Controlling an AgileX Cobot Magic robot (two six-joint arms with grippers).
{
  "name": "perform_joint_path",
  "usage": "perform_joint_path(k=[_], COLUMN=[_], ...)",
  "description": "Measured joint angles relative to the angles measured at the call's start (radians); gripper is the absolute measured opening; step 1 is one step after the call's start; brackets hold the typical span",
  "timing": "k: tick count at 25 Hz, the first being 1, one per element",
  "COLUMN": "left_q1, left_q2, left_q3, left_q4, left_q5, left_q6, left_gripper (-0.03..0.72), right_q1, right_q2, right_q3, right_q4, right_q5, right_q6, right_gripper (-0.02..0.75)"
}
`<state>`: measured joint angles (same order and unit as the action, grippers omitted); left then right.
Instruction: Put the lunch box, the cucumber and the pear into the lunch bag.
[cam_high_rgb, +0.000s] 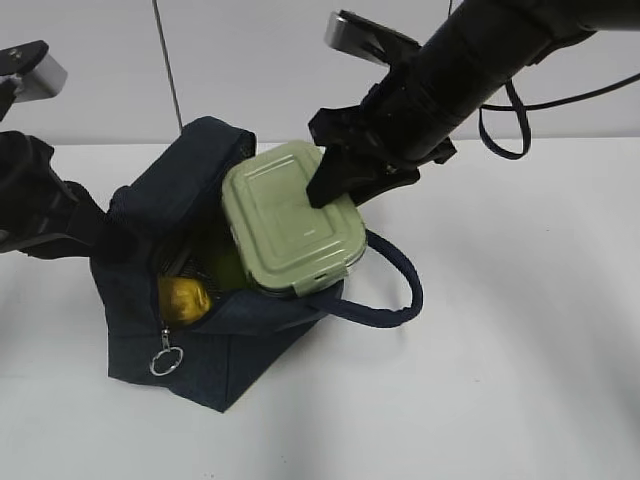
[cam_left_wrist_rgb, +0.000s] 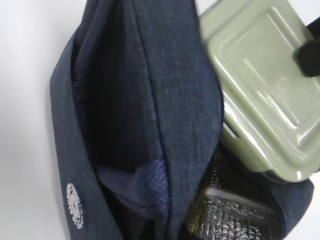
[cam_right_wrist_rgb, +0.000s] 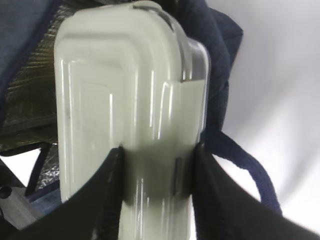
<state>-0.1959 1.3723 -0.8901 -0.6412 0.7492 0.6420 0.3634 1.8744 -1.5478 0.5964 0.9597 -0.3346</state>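
Sage-lidded box (cam_high_rgb: 292, 220), clamped in my right gripper (cam_high_rgb: 345, 185), tilts lower-left into the bag (cam_high_rgb: 230, 350) mouth at frame centre; left gripper pinches the bag's rim.

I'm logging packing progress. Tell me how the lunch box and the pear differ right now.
The lunch box is pale green, flat-lidded and rectangular; the pear is yellow and rounded. The lunch box is much larger than the pear. The lunch box is tilted, only partly inside the lunch bag and clamped by the right gripper; the pear lies deep inside, touched by no gripper. Only the pear sits fully within the bag's open mouth.
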Motion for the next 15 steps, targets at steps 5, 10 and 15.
perform_joint_path(k=[5,10,15], left_q1=[0.000,0.000,0.000], left_q2=[0.000,0.000,0.000], left_q3=[0.000,0.000,0.000], left_q4=[-0.003,-0.005,-0.005], left_q5=[-0.003,-0.002,-0.001], left_q6=[0.000,0.000,0.000], left_gripper=[0.001,0.001,0.001], right_q1=[0.026,0.082,0.131], right_q2=[0.009,0.056,0.105], right_q3=[-0.002,-0.029,-0.096], right_q4=[0.001,0.053,0.057], right_q5=[-0.015,-0.043,-0.059], right_q6=[0.018,0.020,0.049], right_gripper=[0.269,0.269,0.269])
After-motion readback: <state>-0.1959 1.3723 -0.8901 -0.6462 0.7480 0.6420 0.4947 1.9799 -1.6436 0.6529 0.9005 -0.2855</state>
